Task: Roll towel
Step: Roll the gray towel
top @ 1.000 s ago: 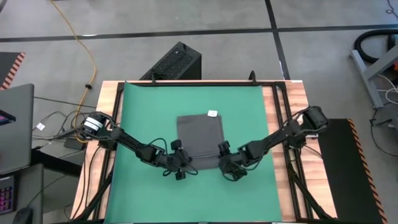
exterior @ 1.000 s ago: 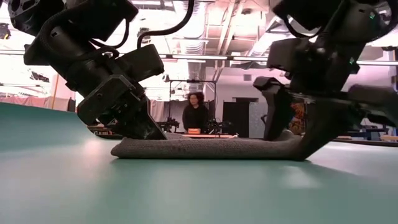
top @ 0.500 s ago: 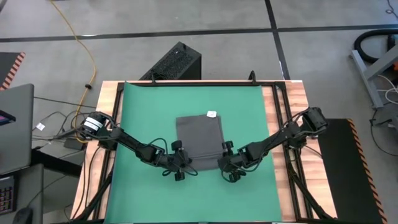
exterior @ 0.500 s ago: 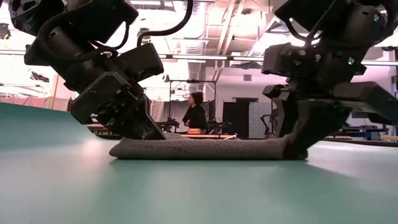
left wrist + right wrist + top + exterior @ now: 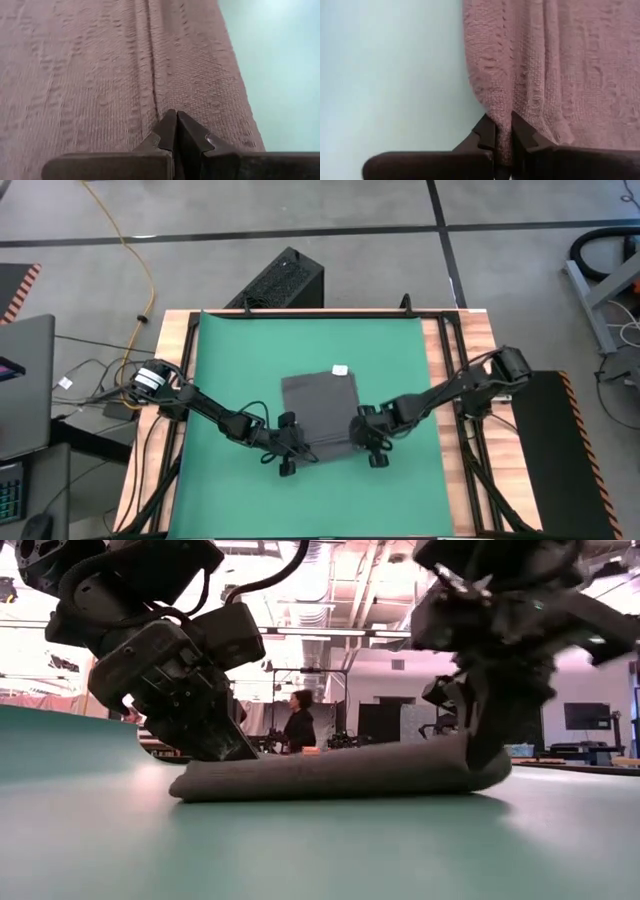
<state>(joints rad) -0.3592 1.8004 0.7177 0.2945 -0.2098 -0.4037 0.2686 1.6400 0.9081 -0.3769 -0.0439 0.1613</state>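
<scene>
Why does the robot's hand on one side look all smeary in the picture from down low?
In the low view the right gripper is smeared by motion blur, pinching the towel and raising that end off the green mat; the left gripper looks sharper, and the bright room behind glares. In the high view everything looks sharp.

From above, my two arms cover the near edge of the towel point(image 5: 322, 408), so I cannot see my fingertips there. In the low view my right end effector point(image 5: 487, 745) is smeared with blur and my upper arms run off the top. Both wrist views cut the towel off, and its tag point(image 5: 339, 369) is too small to read.
</scene>
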